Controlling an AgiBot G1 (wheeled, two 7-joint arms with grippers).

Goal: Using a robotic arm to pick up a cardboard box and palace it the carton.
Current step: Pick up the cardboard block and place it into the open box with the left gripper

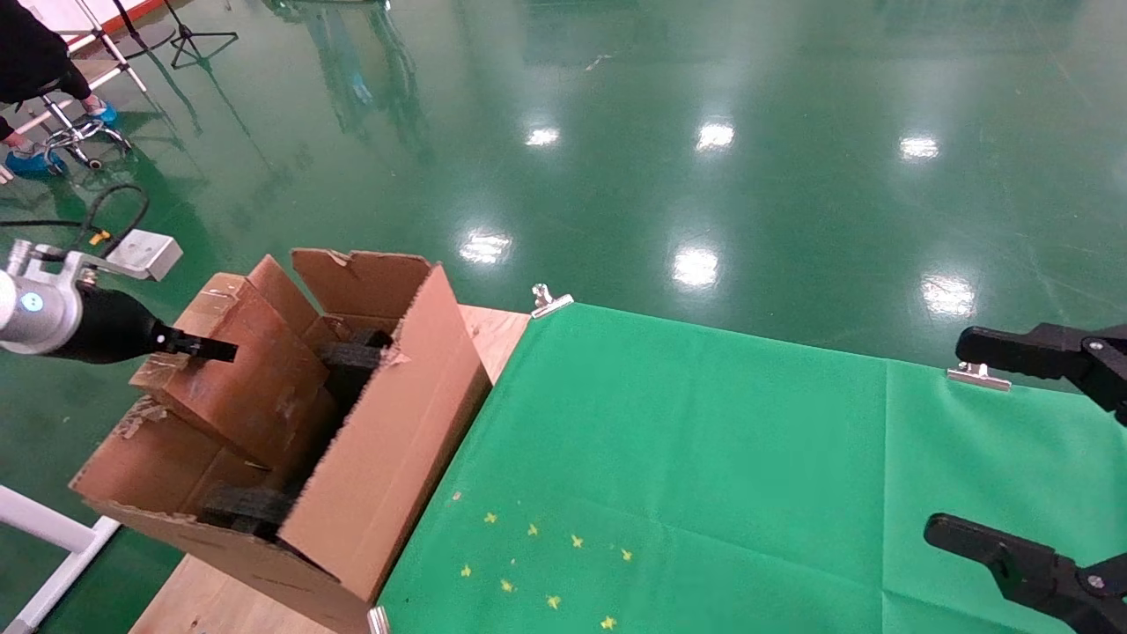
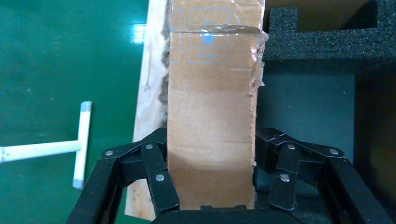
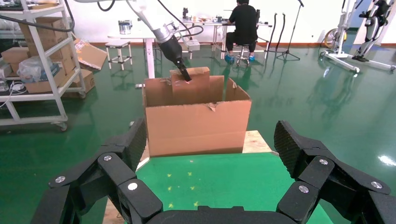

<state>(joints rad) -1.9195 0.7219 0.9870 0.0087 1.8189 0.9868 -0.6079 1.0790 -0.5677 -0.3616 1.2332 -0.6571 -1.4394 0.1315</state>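
My left gripper [image 1: 211,350], on the white robotic arm [image 1: 40,310], is shut on the small scuffed cardboard box [image 1: 238,370]. It holds the box tilted, with its lower end inside the big flapped carton [image 1: 387,458] and its upper part above the flaps. In the left wrist view the jaws [image 2: 211,140] press both sides of the box [image 2: 210,102], with black foam [image 2: 317,37] beside it. The right wrist view shows the carton [image 3: 196,126] with the box [image 3: 191,86] sticking out. My right gripper [image 1: 977,440] is open and empty at the table's right side; it also shows in its own view [image 3: 210,144].
A green cloth [image 1: 704,458] with small yellow marks [image 1: 537,563] covers the wooden table [image 1: 493,330], held by metal clips [image 1: 548,299]. A white frame [image 1: 44,528] stands on the floor to the left. A seated person [image 3: 243,23] and a shelving rack [image 3: 42,70] are far off.
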